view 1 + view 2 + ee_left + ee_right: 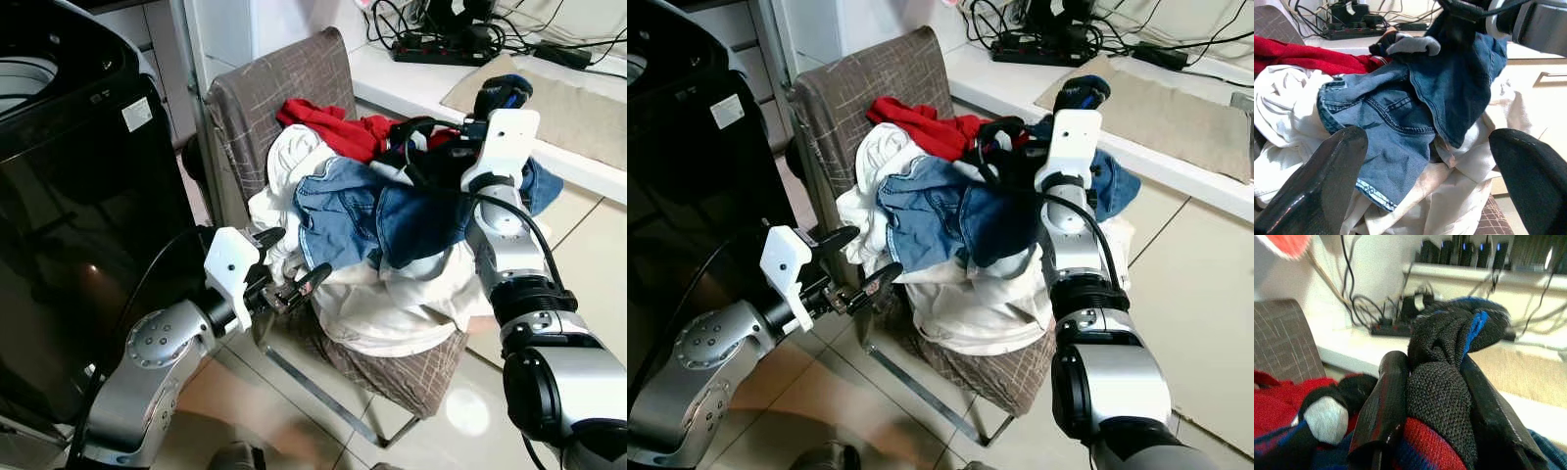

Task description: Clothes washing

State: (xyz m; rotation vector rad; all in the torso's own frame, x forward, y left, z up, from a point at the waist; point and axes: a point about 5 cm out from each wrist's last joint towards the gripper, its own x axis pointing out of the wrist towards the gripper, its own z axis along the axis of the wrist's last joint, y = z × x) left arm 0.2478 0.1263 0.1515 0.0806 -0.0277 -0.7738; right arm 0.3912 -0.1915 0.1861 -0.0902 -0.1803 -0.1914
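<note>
Tiled floor (pixel 323 431), with a brown fabric chair (pixel 294 88) parked right beside a black washing machine (pixel 78 196). Laundry is heaped on the seat: a red garment (pixel 323 125) at the back, a denim piece (pixel 372 211) on top, white clothes (pixel 392 304) underneath. The right gripper (pixel 1432 396) is up over the pile, fingers clamped on a dark knit sock (pixel 1449 347) with blue trim. The left gripper (pixel 289 264) sits at the chair's front edge, fingers spread wide, holding nothing. A power strip (pixel 441 47) with cables sits on the counter behind.
</note>
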